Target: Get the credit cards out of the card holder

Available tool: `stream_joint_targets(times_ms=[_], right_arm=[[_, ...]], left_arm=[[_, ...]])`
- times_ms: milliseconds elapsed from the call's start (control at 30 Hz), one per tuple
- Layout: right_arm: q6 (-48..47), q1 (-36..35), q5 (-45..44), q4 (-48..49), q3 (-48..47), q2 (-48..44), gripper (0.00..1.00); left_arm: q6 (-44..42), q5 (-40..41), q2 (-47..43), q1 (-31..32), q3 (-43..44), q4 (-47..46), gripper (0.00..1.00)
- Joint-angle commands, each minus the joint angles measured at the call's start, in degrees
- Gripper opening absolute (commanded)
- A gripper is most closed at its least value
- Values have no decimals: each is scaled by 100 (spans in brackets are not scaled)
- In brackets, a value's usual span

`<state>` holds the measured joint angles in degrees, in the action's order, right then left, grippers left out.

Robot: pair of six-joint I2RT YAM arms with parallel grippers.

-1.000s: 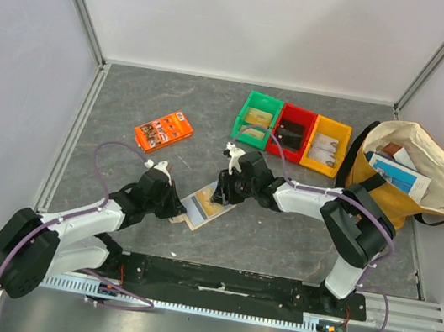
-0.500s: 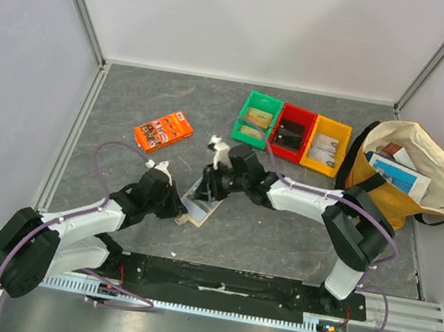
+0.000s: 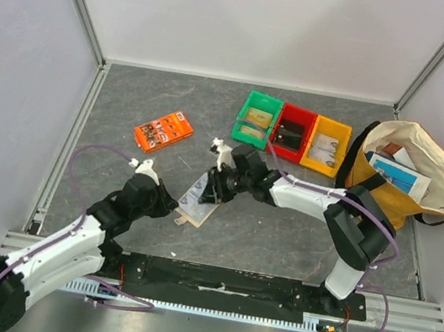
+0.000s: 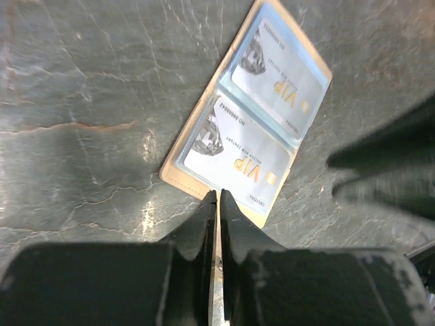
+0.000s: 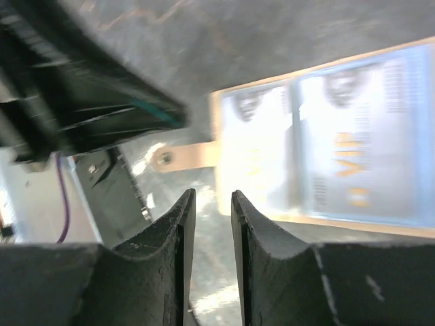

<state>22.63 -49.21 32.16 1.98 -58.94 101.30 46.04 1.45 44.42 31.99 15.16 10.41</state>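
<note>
The beige card holder [image 3: 196, 203] lies open on the grey table, its tab [image 3: 187, 221] towards the near edge. In the left wrist view the card holder [image 4: 178, 175] shows two pale blue VIP credit cards [image 4: 239, 155] [image 4: 280, 87] in its clear sleeves. My left gripper [image 3: 172, 206] [image 4: 218, 195] is shut, its tips at the holder's near edge. My right gripper [image 3: 212, 192] [image 5: 211, 197] hovers over the holder's right side, jaws a narrow gap apart with nothing between them. The right wrist view shows the blurred cards [image 5: 340, 149] and the tab [image 5: 187, 155].
An orange picture packet [image 3: 163, 130] lies at the left. Green [image 3: 257, 120], red [image 3: 292, 132] and yellow [image 3: 326, 145] bins stand at the back. A tote bag [image 3: 404, 171] with papers sits at the right. White walls enclose the table.
My right gripper has moved left over the holder, which has shifted and turned a little to the left. My left arm's elbow and shoulder have swung back and down; its gripper stays by the holder.
</note>
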Motion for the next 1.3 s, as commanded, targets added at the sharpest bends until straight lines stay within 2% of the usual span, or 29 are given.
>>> stream_joint_targets(times_ms=[0, 100, 233, 300, 400, 500, 700, 833, 933, 1033, 1133, 1267], right_arm=[[-382, 535, -482, -162, -135, -6, 34], [-610, 728, -562, -189, -363, 328, 34], [-778, 799, -852, -189, -531, 689, 34], [-822, 799, -922, -189, -522, 821, 34], [-813, 799, -984, -180, -356, 848, 34], [-647, 755, -905, -189, 12, 664, 34], [3, 316, -957, -146, 830, 58, 34], [268, 237, -860, 136, 1034, -364, 34], [40, 403, -1185, -21, 762, -549, 33], [-310, 667, -1150, -180, 332, -453, 36], [-776, 755, -1213, -504, -265, -68, 45], [-1059, 817, -1159, -584, -838, 574, 48]], left_arm=[[151, 593, -750, 0, 242, 576, 11], [264, 251, -550, 9, 295, -11, 17], [563, -451, 643, 0, 382, -1240, 21], [695, -540, 1294, 1, 453, -1725, 24], [818, -690, 2095, 0, 549, -2331, 27], [836, -787, 2632, 1, 655, -2526, 27], [801, -717, 2668, 0, 611, -2527, 29], [722, -717, 2580, 1, 655, -2395, 31], [687, -752, 2545, 0, 699, -2369, 31], [626, -778, 2668, 0, 830, -2316, 32], [617, -682, 2738, 1, 884, -2290, 33], [625, -576, 2817, 0, 910, -2290, 33]])
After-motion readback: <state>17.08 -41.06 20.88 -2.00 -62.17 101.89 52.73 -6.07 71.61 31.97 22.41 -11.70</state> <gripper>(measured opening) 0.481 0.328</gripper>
